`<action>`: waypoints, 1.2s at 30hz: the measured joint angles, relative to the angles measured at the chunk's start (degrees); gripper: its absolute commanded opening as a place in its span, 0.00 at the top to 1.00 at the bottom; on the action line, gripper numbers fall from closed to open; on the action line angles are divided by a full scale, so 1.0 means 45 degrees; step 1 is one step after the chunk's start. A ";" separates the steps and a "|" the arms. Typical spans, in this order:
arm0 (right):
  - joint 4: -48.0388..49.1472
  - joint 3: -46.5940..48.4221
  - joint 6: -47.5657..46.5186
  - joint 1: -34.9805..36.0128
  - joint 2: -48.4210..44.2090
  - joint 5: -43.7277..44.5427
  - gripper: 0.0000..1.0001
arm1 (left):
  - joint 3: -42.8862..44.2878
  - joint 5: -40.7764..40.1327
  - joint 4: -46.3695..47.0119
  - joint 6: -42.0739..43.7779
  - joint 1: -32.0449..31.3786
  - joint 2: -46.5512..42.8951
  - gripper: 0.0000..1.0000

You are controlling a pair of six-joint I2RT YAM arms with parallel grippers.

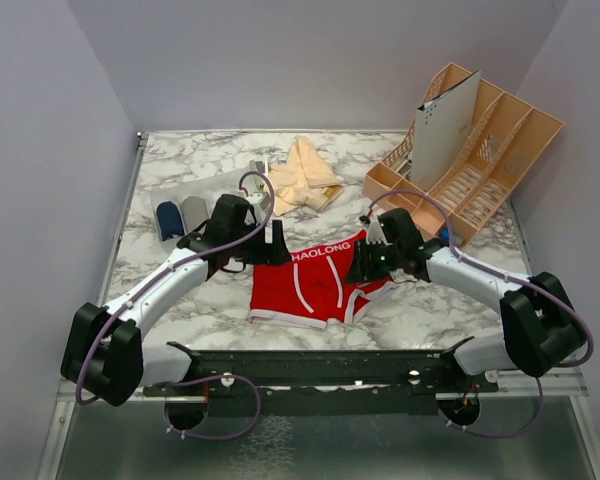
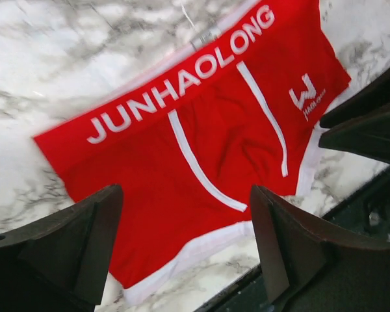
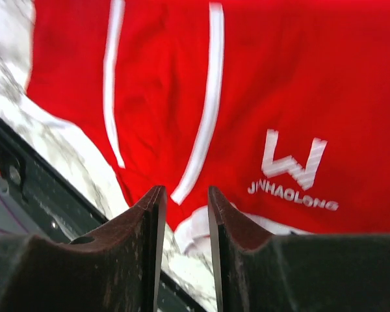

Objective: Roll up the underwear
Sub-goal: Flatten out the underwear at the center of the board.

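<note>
The red underwear (image 1: pixel 315 285) lies flat on the surface (image 1: pixel 205 312), near centre, not yet rolled. Your right jaws hover at its right leg, barely apart and gripping nothing. Pinch there and you may catch only the trim, so the roll skews. Your left jaws stand wide and empty over the waistband's left end, and uneven grabs could bunch the cloth. Farther off, the peach underwear (image 1: pixel 305 180) waits.

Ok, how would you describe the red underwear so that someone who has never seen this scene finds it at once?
On the marble table, look at the middle, toward the near edge. The red underwear lies spread flat there. Unlike the peach-beige garments behind it, it is bright red with white trim and white lettering on its waistband.
</note>
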 measured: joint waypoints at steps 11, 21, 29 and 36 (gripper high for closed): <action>0.0073 -0.1370 0.0520 0.0063 0.0865 -0.0801 0.67 | -0.2346 0.2152 0.1982 -0.1549 -0.0126 0.0563 0.20; -0.1088 -0.1739 0.0714 0.0253 0.0559 -0.0015 0.70 | -0.2846 0.2137 0.2147 -0.1695 -0.0121 0.0563 0.21; -0.1044 -0.2293 0.2579 0.0559 -0.2166 0.0733 0.55 | -0.2846 0.2035 0.2142 -0.1700 -0.0126 0.0622 0.21; 0.0432 -0.3648 0.4736 0.0559 -0.2006 0.1137 0.52 | -0.2846 0.1904 0.2050 -0.1700 -0.0209 0.0695 0.21</action>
